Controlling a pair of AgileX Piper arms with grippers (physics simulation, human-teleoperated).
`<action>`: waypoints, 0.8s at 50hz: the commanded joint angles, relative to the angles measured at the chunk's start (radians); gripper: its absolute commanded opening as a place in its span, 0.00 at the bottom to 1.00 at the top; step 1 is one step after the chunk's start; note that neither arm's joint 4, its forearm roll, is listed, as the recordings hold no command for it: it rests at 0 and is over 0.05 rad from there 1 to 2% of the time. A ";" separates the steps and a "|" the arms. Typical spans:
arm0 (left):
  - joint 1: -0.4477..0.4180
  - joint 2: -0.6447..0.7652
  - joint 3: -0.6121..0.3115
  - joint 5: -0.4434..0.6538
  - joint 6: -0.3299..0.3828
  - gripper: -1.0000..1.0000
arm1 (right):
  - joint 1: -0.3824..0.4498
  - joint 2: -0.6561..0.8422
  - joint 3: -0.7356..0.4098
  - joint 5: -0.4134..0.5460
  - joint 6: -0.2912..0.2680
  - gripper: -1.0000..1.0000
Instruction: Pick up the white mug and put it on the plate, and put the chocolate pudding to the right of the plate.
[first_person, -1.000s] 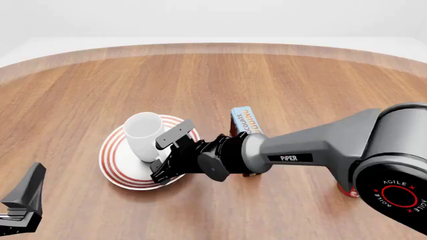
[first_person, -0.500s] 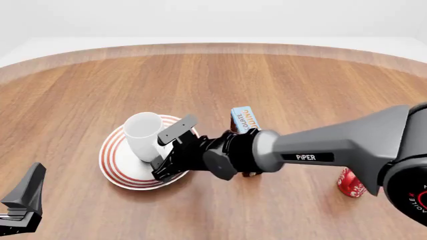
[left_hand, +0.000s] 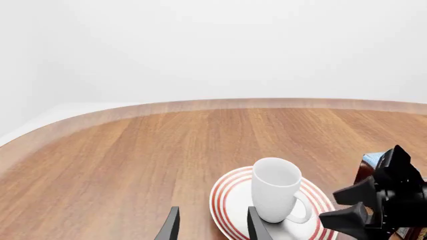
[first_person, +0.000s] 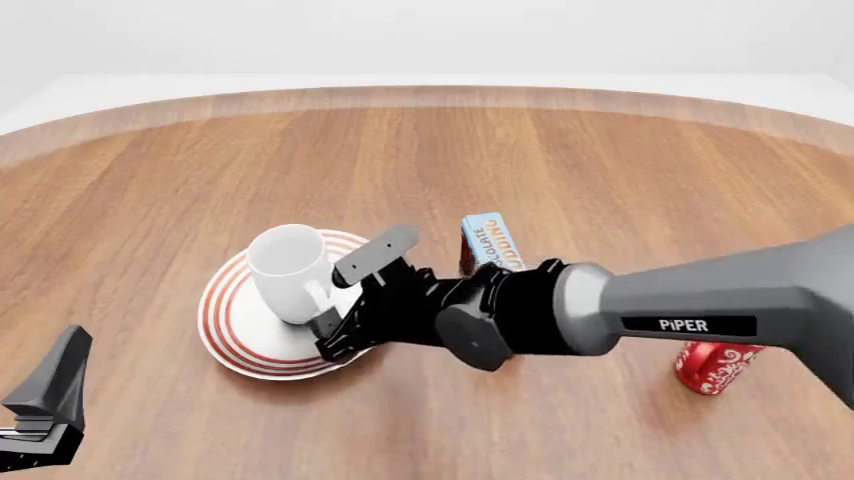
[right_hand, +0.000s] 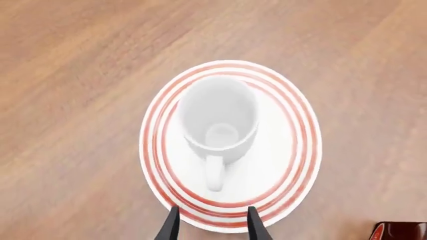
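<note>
The white mug (first_person: 284, 268) stands upright on the red-ringed plate (first_person: 222, 322), its handle turned toward my right gripper (first_person: 336, 303). That gripper is open and empty, with its fingers just beside the handle over the plate's right edge. In the right wrist view the mug (right_hand: 220, 116) sits mid-plate (right_hand: 303, 150), ahead of the spread right gripper (right_hand: 211, 227). The chocolate pudding (first_person: 490, 242) stands right of the plate, partly hidden behind my right arm. My left gripper (left_hand: 212, 229) is open, low at the front left, away from the mug (left_hand: 275, 187).
A red mug with a white pattern (first_person: 711, 365) rests on the table at the right, below my right arm. The wooden table's straight far edge (first_person: 427, 92) runs across the back. My left gripper (first_person: 43, 405) sits near the front left corner.
My right gripper has drawn back slightly to the right, away from the mug. The right arm has swung lower, uncovering the red mug. Mug, plate and left gripper have not moved.
</note>
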 joint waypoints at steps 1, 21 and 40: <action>0.000 0.000 0.000 0.000 0.000 1.00 | -0.002 -0.063 0.057 -0.024 0.000 1.00; 0.000 0.000 0.000 0.000 0.000 1.00 | 0.004 -0.152 0.140 -0.049 0.002 1.00; 0.000 0.000 0.000 0.000 0.000 1.00 | 0.005 -0.223 0.207 -0.077 -0.002 1.00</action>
